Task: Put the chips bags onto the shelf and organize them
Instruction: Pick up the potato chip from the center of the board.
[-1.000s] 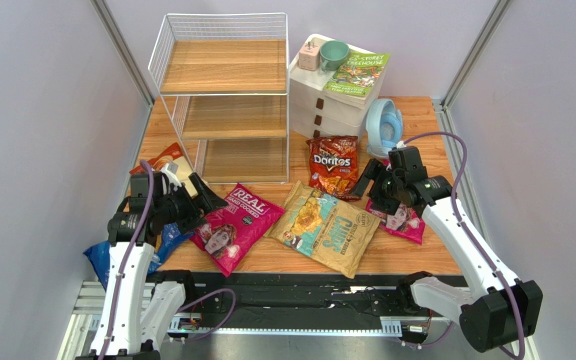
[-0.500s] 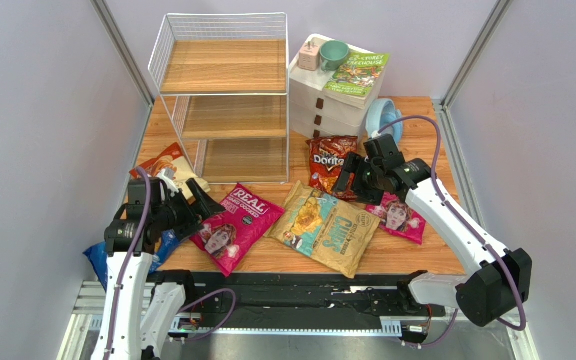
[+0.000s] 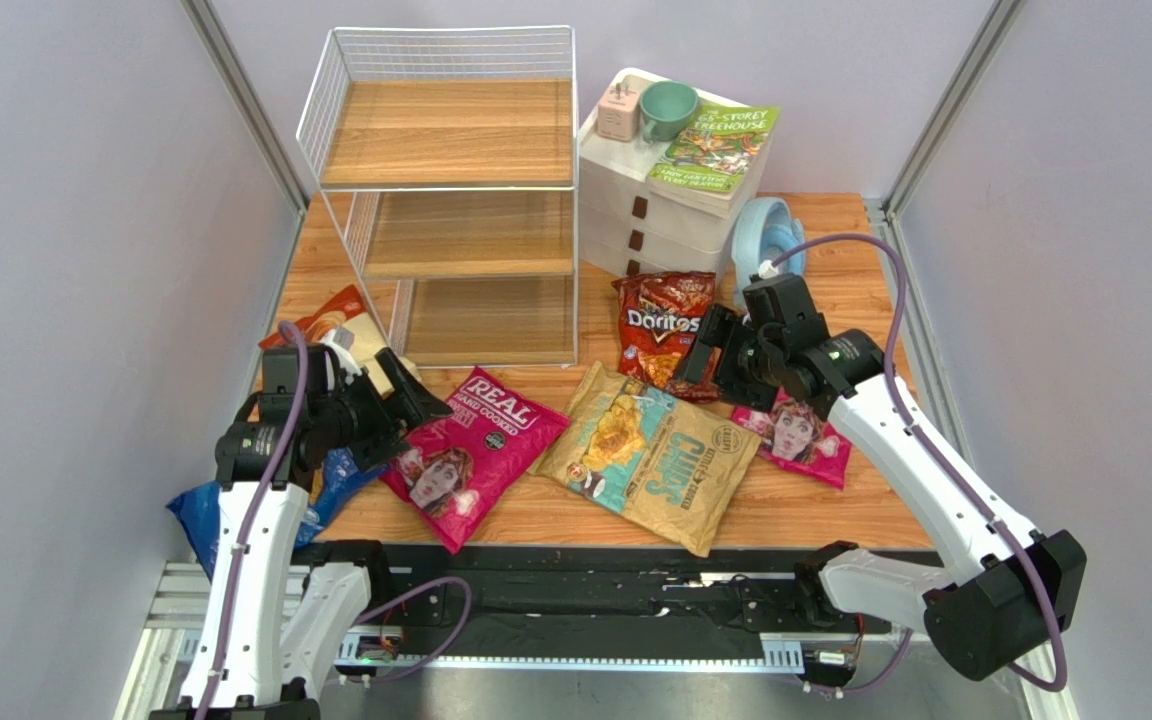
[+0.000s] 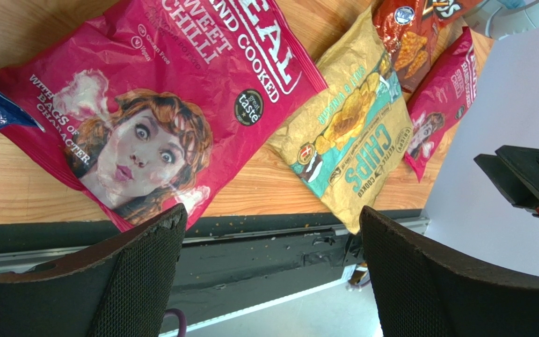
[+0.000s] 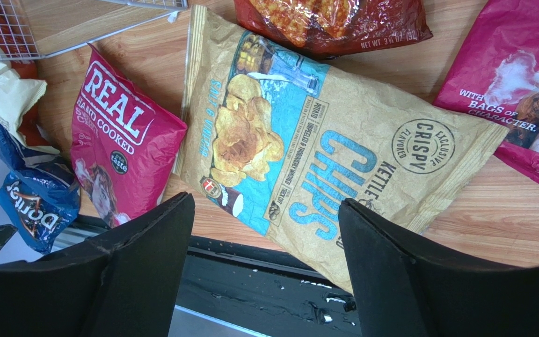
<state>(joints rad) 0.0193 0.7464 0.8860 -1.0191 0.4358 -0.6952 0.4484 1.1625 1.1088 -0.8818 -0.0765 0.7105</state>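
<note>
White arms (image 3: pixel 920 465), black joints (image 3: pixel 1006 600), purple cables (image 3: pixel 895 308)

FREE: shelf (image 3: pixel 447 195) tiers open toward the frame bottom; bare table (image 3: pixel 307 267) strip left of shelf, upper left | BLOCKED: mesh closes both shelf sides; white drawer unit (image 3: pixel 657 218) stands just beside its right | LOW: magenta bag (image 3: pixel 470 450), tan CHIPS bag (image 3: pixel 650 455) and red Doritos bag (image 3: pixel 668 327) cover centre, near shelf front

A white drawer unit (image 3: pixel 675 225) stands at the worktop's (image 3: pixel 842 215) far edge. A green book (image 3: pixel 714 147), a green cup (image 3: pixel 669 108) and a small pink box (image 3: pixel 620 111) rest on top. A pale blue plastic object (image 3: pixel 767 245) sits just beside its right side.
</note>
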